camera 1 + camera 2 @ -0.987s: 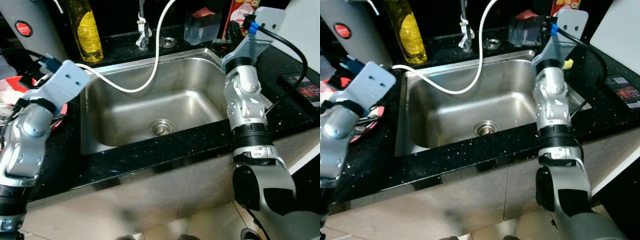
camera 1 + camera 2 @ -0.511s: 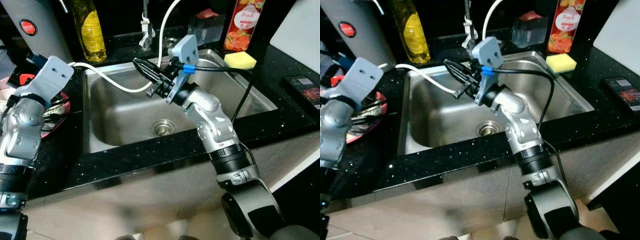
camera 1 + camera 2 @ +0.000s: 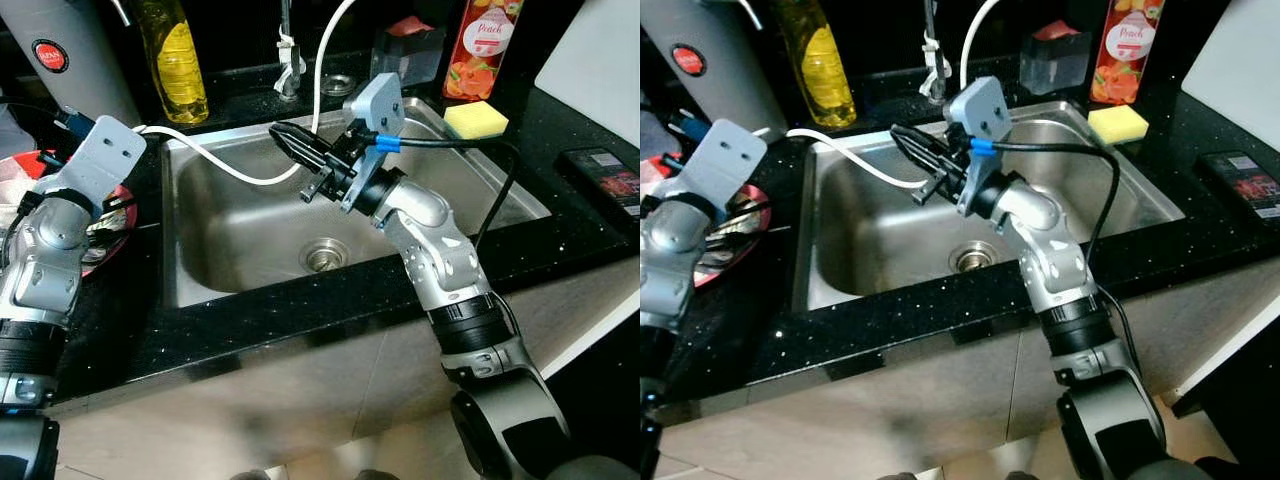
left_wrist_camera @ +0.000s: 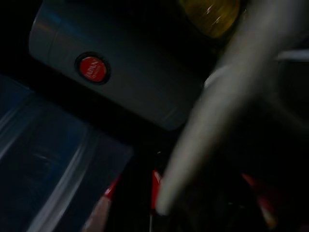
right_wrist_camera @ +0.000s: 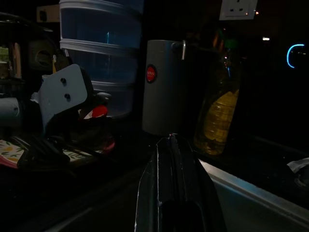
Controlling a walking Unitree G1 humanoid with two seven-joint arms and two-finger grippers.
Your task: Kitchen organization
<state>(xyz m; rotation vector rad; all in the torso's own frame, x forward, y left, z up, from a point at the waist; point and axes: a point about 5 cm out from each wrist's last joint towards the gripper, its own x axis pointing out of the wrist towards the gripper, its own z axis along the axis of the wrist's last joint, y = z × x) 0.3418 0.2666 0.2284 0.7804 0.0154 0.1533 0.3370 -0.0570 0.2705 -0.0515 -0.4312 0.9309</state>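
The right gripper point(image 3: 288, 137) hangs over the stainless sink point(image 3: 250, 235), and its two black fingers are pressed together with nothing between them; the right wrist view shows them as one dark wedge. It points toward 10 o'clock, at the left rim of the basin. Just beside its tip runs the white hose point(image 3: 225, 165), which curves from the left rim across the basin and rises at 12 o'clock beside the faucet point(image 3: 287, 55).

The left gripper is over the red plate point(image 3: 725, 250) at 9 o'clock, where dark utensils lie; whether its fingers are spread or closed, I cannot tell.

The main risk, in my judgement, is the hose. If the right arm pushes further toward 10 o'clock, the fingers can hook it and drag it. The yellow oil bottle point(image 3: 172, 55) and the grey flask point(image 3: 60, 55) stand at 11 o'clock and could be knocked over. The two arms are also near, so a collision is possible.
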